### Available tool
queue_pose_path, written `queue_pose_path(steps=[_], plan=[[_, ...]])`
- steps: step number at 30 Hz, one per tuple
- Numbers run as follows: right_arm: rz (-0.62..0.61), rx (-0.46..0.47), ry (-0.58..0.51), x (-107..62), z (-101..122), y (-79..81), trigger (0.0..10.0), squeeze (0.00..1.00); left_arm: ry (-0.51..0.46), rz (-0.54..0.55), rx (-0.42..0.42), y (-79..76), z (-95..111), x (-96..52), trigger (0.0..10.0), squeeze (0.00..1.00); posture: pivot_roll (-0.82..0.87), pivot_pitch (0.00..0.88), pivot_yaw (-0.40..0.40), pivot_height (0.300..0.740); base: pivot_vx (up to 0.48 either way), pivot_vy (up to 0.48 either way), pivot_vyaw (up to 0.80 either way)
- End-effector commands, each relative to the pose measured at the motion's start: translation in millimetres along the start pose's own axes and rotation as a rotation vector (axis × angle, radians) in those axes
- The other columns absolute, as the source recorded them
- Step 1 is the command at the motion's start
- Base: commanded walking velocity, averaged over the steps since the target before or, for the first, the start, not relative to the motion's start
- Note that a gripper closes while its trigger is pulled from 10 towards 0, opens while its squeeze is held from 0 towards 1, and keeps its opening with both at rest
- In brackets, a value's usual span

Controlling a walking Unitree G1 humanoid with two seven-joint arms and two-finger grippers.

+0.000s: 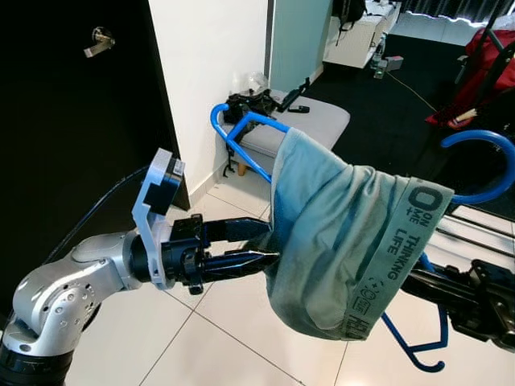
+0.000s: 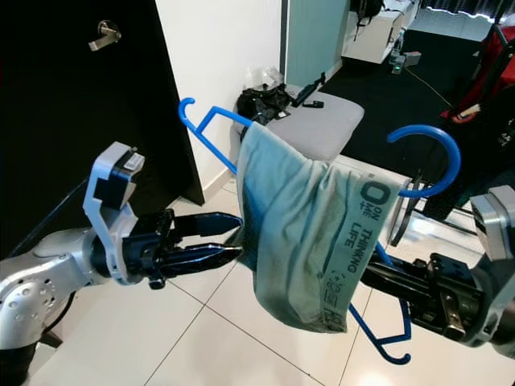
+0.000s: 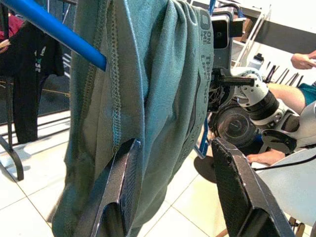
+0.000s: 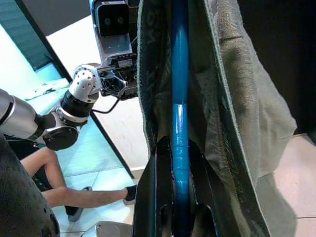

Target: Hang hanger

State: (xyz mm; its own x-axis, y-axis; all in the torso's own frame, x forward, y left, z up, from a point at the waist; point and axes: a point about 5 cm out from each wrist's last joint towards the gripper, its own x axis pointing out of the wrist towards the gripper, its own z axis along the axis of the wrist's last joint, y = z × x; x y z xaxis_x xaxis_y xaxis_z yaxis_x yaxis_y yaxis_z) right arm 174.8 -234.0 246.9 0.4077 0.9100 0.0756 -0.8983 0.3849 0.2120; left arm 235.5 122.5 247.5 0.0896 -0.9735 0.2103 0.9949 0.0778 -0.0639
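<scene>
Hanger with cloth held up between both grippers, not yet hung.

Head views: the blue hanger [image 1: 241,137] sits in mid-air over the tiled floor [image 1: 201,346], a green cloth [image 1: 338,233] draped across it. To hang it well, I judge the hook should be kept upright and the cloth kept from sliding.
Left wrist view: the left gripper [image 3: 173,197] is spread wide, one finger touching the cloth.
Right wrist view: the right gripper [image 4: 178,197] is clamped narrowly around the hanger's bar.

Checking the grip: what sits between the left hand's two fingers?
A fold of the green garment draped over the blue hanger, seen in the left wrist view.
</scene>
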Motion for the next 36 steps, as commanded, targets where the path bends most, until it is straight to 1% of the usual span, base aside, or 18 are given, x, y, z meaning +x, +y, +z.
queue_pose_path(steps=[1,3,6,10,11,12,14,19,21,30,31,35,36], plan=[[0.011,-0.013,-0.004,-0.1,4.7,2.6,10.0,0.0,0.017,0.002,0.017,-0.9,-1.2,1.5,10.0,0.0,-0.08,0.094,0.008,0.74,0.0,0.0,0.0],[0.017,-0.016,0.0,1.6,5.0,2.9,10.0,0.0,-0.014,0.025,0.027,2.2,0.5,5.3,10.0,0.0,-0.08,0.094,0.007,0.74,0.0,0.0,0.0],[0.017,-0.016,0.0,1.6,5.0,2.9,10.0,0.0,-0.014,0.025,0.027,2.2,0.5,5.3,10.0,0.0,-0.08,0.094,0.007,0.74,0.0,0.0,0.0],[0.021,-0.015,0.007,3.4,4.4,3.0,10.0,0.0,-0.047,0.053,0.037,5.6,3.0,8.1,10.0,0.0,-0.08,0.095,0.006,0.74,0.0,0.0,0.0],[0.022,-0.014,0.01,4.2,3.8,3.1,10.0,0.0,-0.059,0.08,0.046,8.9,4.2,9.3,10.0,0.0,-0.08,0.096,0.005,0.74,0.0,0.0,0.0],[0.022,-0.014,0.01,4.2,3.8,3.1,10.0,0.0,-0.059,0.08,0.046,8.9,4.2,9.3,10.0,0.0,-0.08,0.096,0.005,0.74,0.0,0.0,0.0],[0.026,-0.012,0.01,5.8,3.8,3.8,10.0,0.0,-0.063,0.123,0.067,14.4,4.4,10.2,10.0,0.0,-0.08,0.097,0.007,0.74,0.0,0.0,0.0],[0.029,-0.013,0.01,6.8,4.1,4.5,10.0,0.0,-0.067,0.152,0.08,18.4,5.0,10.3,10.0,0.0,-0.08,0.098,0.007,0.74,0.0,0.0,0.0],[0.029,-0.015,0.011,7.1,4.3,4.6,10.0,0.0,-0.061,0.179,0.091,21.9,4.8,9.4,10.0,0.0,-0.08,0.098,0.007,0.74,0.0,0.0,0.0],[0.027,-0.017,0.012,7.3,4.5,4.2,10.0,0.0,-0.043,0.219,0.108,26.9,2.7,6.9,10.0,0.0,-0.08,0.099,0.007,0.74,0.0,0.0,0.0],[0.024,-0.019,0.014,7.5,4.5,3.9,10.0,0.0,-0.056,0.23,0.104,28.6,4.6,4.0,4.4,0.0,-0.08,0.098,0.006,0.74,0.0,0.0,0.0],[0.022,-0.019,0.014,7.6,4.4,3.8,10.0,0.0,-0.063,0.233,0.102,29.0,5.6,3.0,4.4,0.0,-0.08,0.098,0.006,0.74,0.0,0.0,0.0],[0.021,-0.02,0.015,7.7,4.5,3.7,10.0,0.0,-0.07,0.233,0.101,29.4,6.8,2.0,0.0,0.0,-0.08,0.099,0.005,0.74,0.0,0.0,0.0]])
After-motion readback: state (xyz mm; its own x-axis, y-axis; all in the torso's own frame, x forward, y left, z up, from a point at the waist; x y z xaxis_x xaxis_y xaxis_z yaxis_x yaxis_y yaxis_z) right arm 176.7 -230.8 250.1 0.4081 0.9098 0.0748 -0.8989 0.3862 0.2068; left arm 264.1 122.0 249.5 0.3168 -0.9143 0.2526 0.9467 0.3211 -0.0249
